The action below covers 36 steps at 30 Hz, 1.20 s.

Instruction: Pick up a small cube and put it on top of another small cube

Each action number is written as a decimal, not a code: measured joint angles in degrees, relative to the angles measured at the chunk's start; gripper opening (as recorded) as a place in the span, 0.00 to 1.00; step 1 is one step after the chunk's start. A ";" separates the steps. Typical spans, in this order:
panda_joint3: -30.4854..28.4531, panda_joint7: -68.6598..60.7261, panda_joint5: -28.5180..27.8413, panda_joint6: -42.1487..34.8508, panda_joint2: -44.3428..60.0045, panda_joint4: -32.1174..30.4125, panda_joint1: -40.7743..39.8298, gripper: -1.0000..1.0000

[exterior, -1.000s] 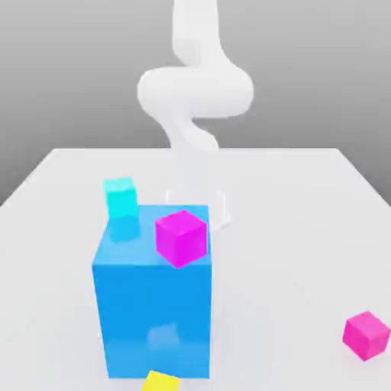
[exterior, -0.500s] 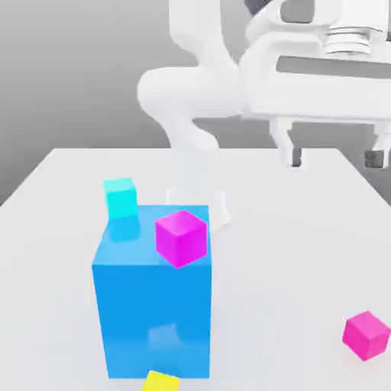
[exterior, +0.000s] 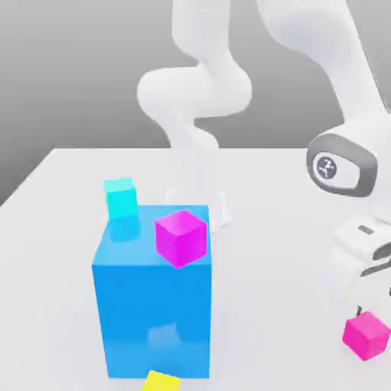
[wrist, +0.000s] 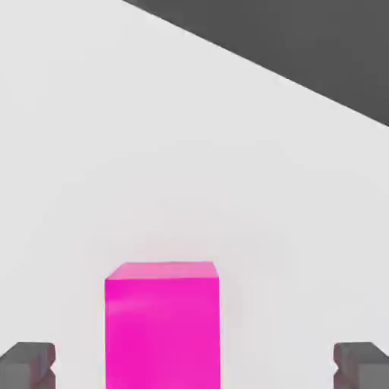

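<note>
One small magenta cube lies on the white table near the exterior view's right edge. My gripper hangs just above it, open. In the hand view the same cube sits between the two dark fingertips, which stand wide apart with a gap on each side of it. Nothing is held. The other small magenta cube rests on the top of the big blue block, at its right edge.
A small cyan cube stands on top of the blue block, at its back left corner. A small yellow cube lies in front of the block at the picture's lower edge. The arm's white base rises at the back.
The hand has dropped from high at the exterior view's upper right down to just above the right magenta cube. The fingers stayed open. No cube has moved.
</note>
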 joint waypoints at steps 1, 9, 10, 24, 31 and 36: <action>-1.05 1.06 -1.43 1.48 2.11 0.47 0.83 0.50; -3.64 2.84 -3.75 4.51 6.05 1.38 2.99 0.00; -3.15 2.51 -3.30 3.96 5.33 1.20 2.60 0.00; -3.57 -11.96 7.58 -22.99 -6.86 10.40 -10.71 0.00; -9.51 -22.27 16.29 -39.63 -16.49 15.54 -21.34 0.00; -12.40 -26.88 21.58 -47.28 -25.97 13.70 -28.72 0.00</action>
